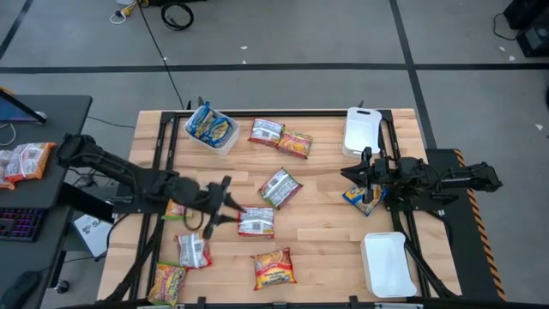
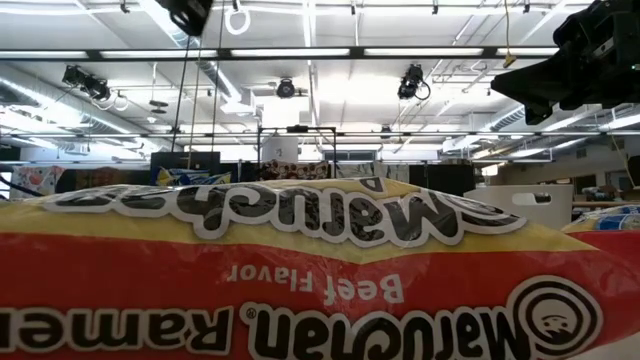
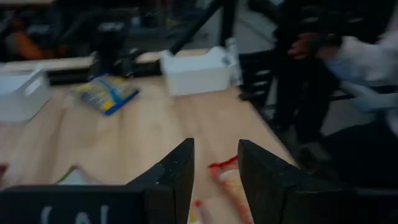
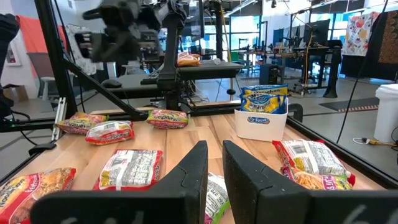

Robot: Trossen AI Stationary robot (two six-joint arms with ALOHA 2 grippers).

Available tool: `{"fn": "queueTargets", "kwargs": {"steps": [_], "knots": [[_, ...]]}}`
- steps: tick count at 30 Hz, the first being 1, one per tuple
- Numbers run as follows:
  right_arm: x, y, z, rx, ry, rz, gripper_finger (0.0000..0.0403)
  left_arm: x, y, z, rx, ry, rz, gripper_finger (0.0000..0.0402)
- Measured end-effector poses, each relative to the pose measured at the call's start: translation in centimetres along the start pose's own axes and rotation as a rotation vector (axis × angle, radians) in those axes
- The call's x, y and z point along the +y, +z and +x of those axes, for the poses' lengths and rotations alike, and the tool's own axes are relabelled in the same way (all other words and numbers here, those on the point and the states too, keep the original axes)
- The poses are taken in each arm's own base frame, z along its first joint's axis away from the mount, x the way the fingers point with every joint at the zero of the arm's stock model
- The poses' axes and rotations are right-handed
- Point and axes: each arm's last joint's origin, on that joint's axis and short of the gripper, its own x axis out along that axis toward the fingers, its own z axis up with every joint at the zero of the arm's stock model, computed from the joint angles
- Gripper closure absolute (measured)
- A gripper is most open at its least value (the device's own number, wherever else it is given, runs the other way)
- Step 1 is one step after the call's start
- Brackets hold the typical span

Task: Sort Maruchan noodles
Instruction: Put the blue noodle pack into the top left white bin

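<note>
Maruchan noodle packets lie scattered flat on the wooden table (image 1: pixel 326 232): silver-red ones (image 1: pixel 256 221) (image 1: pixel 266 131), an orange-red one (image 1: pixel 296 143), a silver-green one (image 1: pixel 280 187) and a red one (image 1: pixel 274 268), which fills the low view (image 2: pixel 320 270). Blue-yellow packets stand in a white tray (image 1: pixel 210 129) at the far left. My left gripper (image 1: pixel 225 193) (image 3: pixel 214 168) hovers open above the table's left middle, holding nothing. My right gripper (image 1: pixel 356 176) (image 4: pixel 214 165) waits at the right, its fingers a narrow gap apart, above a blue-yellow packet (image 1: pixel 362 197).
One white tray (image 1: pixel 362 130) stands at the far right and another (image 1: pixel 386 262) at the near right. More packets lie near the front left corner (image 1: pixel 195 251) (image 1: pixel 168 281). A desk with a keyboard (image 1: pixel 21 223) stands left of the table. A person's sleeve (image 3: pixel 367 56) shows beyond the table.
</note>
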Motion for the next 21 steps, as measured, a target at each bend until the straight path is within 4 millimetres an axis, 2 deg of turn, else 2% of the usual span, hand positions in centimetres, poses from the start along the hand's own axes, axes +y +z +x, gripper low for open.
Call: {"fn": "queueTargets", "kwargs": {"steps": [4,8,12,15,18,21], "knots": [[0.0,0.1,0.0,-0.008,0.000,0.001,0.0347,-1.4,0.0,-0.2,-0.010,-0.004,0.016,0.0274],[0.0,0.7,0.0,-0.069,0.002,0.018,0.0347,-1.8,-0.6,-0.3,-0.005,0.037,0.012,0.0274],[0.0,0.4,0.0,-0.039,-0.005,0.113,0.0347,-1.6,-1.6,-0.3,0.005,0.161,-0.020,0.0274],[-0.2,0.3,0.1,-0.036,-0.076,0.283,0.0349,-1.3,-2.2,-0.3,0.013,0.230,-0.038,0.0274],[0.1,0.7,0.4,0.069,-0.068,0.384,0.0359,-1.3,-2.3,-0.3,0.011,0.238,-0.038,0.0274],[0.8,1.4,1.1,0.249,-0.104,0.391,0.0382,-1.3,-2.2,-0.3,0.002,0.241,-0.033,0.0274]]}}
